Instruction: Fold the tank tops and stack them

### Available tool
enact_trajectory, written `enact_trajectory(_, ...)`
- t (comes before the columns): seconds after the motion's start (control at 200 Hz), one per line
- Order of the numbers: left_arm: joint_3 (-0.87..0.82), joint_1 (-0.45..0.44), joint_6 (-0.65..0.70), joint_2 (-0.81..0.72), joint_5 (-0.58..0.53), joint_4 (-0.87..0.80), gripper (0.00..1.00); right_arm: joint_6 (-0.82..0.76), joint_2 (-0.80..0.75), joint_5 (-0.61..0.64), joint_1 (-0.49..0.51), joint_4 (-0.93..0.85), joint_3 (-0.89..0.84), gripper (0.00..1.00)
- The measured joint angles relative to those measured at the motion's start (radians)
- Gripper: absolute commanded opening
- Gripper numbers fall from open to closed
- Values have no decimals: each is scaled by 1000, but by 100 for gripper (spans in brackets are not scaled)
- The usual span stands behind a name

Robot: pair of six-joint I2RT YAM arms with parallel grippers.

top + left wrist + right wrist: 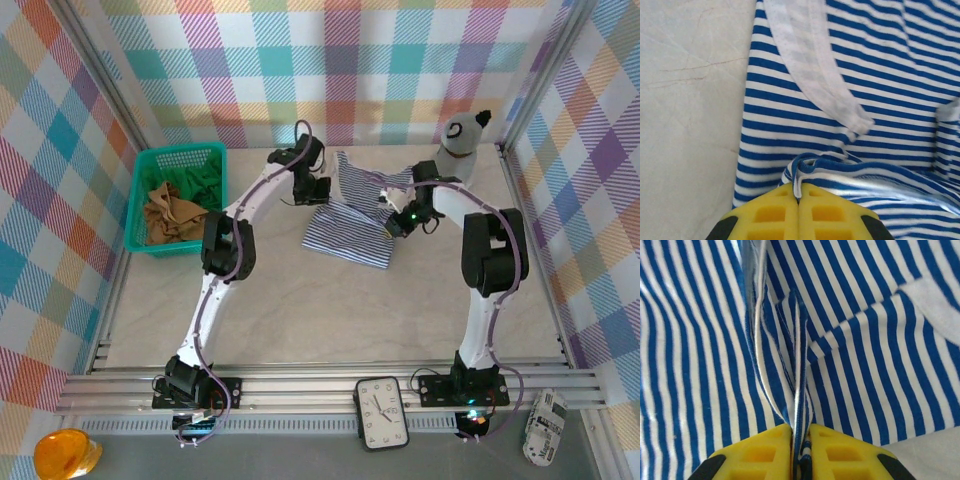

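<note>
Table: a pale surface is seen across the middle of the top view, and all of the cloth is carried on it.
Striped tank top: it is laid at upper centre. Its lower part is spread flat, and its upper part lies mostly flat, with only the held edge across the middle raised between the two arms.
Basket: it is set at upper left, well apart from the striped cloth.
Tan-brown tank top: it is heaped unfolded in the lower part of the basket.
Green tank top: it is crumpled in the basket's upper right, touching the tan one.
Left gripper: it is pinched tight on a rolled blue-edged hem at bottom centre of its wrist view.
Right gripper: it is kept narrow, with a gathered ridge of stripes clamped between its pads.
Risk, slip: the thin hem could be pulled out of either pinch if the arms are moved apart unevenly.
Risk, crooked fold: several layers appear to be caught on the right, so the fold could be dragged askew.
Hidden: the number of layers held cannot be counted, and the straps are possibly tucked under the raised cloth.
Cut off: both sets of fingers are cropped at the lower frame edge.
</note>
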Motion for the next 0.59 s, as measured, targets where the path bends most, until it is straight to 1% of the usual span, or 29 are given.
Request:
enact_trajectory(0.145,8,2,-10,47,-10,50,5,24,6,3,-10,31,2,20)
enact_trajectory(0.3,20,3,-13,52,-40,92,5,58,6,15,-18,88,3,22)
enact_trajectory(0.4,27,4,-16,52,-49,122,8,84,6,49,-20,130,3,32)
enact_trajectory(0.475,31,4,-19,54,-56,137,9,109,13,88,-20,156,11,37)
enact_trajectory(0.52,36,4,-20,57,-64,140,13,125,19,114,-20,174,15,39)
enact_trajectory(0.595,45,4,-30,63,-76,147,23,143,24,164,-20,200,20,40)
